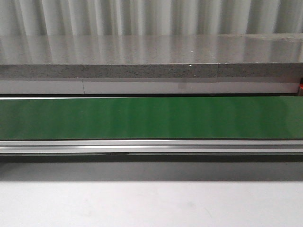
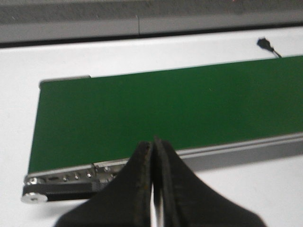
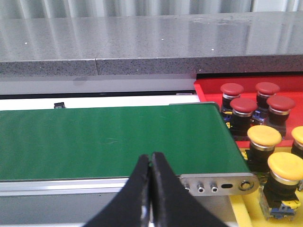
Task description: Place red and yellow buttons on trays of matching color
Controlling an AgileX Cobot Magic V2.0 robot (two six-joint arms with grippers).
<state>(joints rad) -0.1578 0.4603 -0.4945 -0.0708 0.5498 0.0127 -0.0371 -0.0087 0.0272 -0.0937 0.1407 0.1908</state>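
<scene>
Belt: green conveyor belt point(image 1: 151, 118) runs L-R across front view, bare, w/ silver rail along its near edge; white tabletop point(image 1: 151, 203) in front.
Back: grey speckled ledge point(image 1: 151, 52) behind belt.
Left end effector point(image 2: 152, 189): black fingers pressed together, nothing between; sits over near edge of belt close to its L end roller point(image 2: 33, 196).
Right end effector point(image 3: 150, 194): fingers together too, empty; over near rail close to belt's R end.
Red buttons: four, in red tray point(image 3: 208, 90) just past belt's R end, at approx 2 o'clock from right end effector. One at back L point(image 3: 232, 90), one back R point(image 3: 267, 89), two nearer point(image 3: 244, 106) & point(image 3: 280, 104), all upright, bunched close.
Yellow buttons: in yellow tray point(image 3: 244, 208) beside belt end plate, approx 3 o'clock from right end effector. One point(image 3: 264, 136), one nearest point(image 3: 285, 166), a third point(image 3: 299, 135) cut off by frame edge.
Cable: small black plug point(image 2: 265, 45) on tabletop beyond belt's far side, left wrist view.
Front view: no arms visible, just a sliver of red at R edge beyond belt.
</scene>
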